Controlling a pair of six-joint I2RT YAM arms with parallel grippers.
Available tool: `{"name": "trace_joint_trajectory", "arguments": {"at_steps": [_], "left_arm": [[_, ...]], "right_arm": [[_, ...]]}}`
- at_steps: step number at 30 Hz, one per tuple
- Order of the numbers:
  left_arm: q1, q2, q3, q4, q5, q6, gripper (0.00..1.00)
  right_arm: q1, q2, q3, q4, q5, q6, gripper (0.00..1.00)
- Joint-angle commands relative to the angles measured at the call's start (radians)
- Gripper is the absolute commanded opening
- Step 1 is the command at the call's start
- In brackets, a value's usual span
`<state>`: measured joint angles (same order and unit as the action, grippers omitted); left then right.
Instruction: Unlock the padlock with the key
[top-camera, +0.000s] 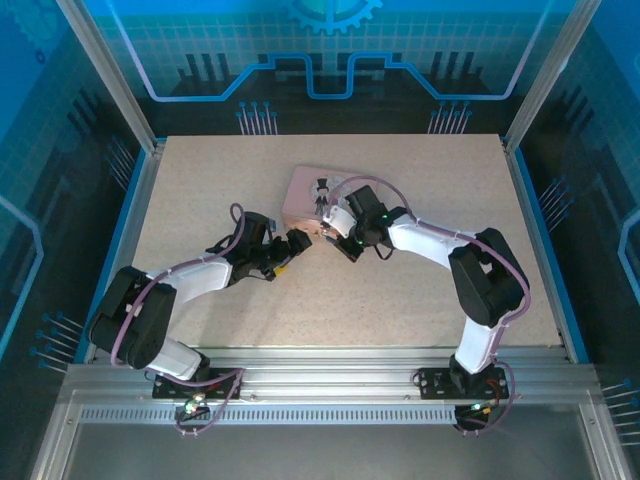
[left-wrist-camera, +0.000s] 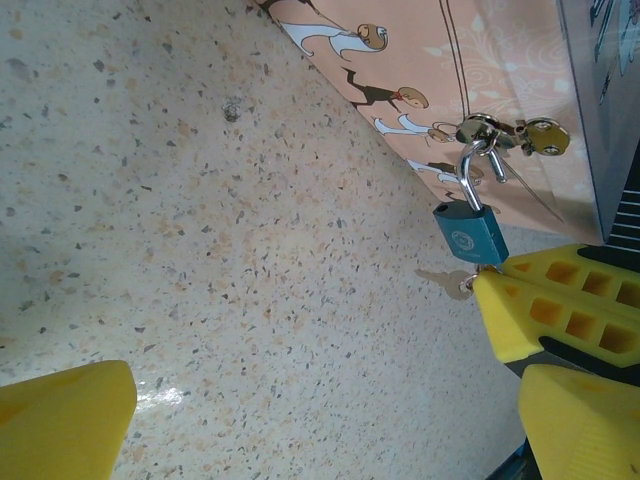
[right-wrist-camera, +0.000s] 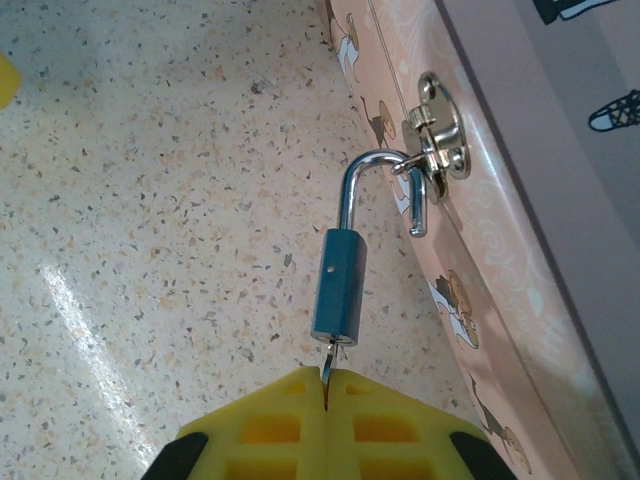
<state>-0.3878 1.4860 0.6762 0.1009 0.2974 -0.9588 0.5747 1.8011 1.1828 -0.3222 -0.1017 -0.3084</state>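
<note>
The small teal-blue padlock (right-wrist-camera: 338, 285), a smooth rectangular metal block with a polished silver shackle (right-wrist-camera: 372, 165), hangs from the shiny hasp (right-wrist-camera: 437, 138) on the side wall of the pink picture-printed tin box (right-wrist-camera: 500, 300). In the right wrist view the shackle's free leg ends beside the hasp, clear of the lock body. A thin metal key (right-wrist-camera: 327, 362) enters the body's underside at 6 o'clock. The right gripper (right-wrist-camera: 326, 388) is clenched on the key, its ribbed yellow pads pressed flat together.

The left gripper (left-wrist-camera: 328, 385) is released. Its blunt yellow fingers (left-wrist-camera: 60, 420) are spread wide over the speckled, stone-look tabletop (left-wrist-camera: 200, 250), with the padlock at 2 o'clock in its view. Seen from above, the tin lies near the table's middle, toward 12 o'clock, and both grippers meet at its 6 o'clock edge.
</note>
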Motion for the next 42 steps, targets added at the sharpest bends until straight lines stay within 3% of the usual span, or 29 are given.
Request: {"name": "trace_joint_trajectory", "arguments": {"at_steps": [1, 19, 42], "left_arm": [[0.009, 0.01, 0.008, -0.02, 0.026, 0.011, 0.99], [0.009, 0.034, 0.015, -0.009, 0.036, 0.003, 0.99], [0.008, 0.038, 0.019, -0.013, 0.037, -0.004, 0.99]], "right_arm": [[-0.009, -0.004, 0.026, -0.016, 0.017, -0.068, 0.0], [-0.016, 0.017, 0.021, 0.04, 0.064, -0.313, 0.0], [-0.029, 0.042, 0.046, 0.103, 0.053, -0.367, 0.0]]}}
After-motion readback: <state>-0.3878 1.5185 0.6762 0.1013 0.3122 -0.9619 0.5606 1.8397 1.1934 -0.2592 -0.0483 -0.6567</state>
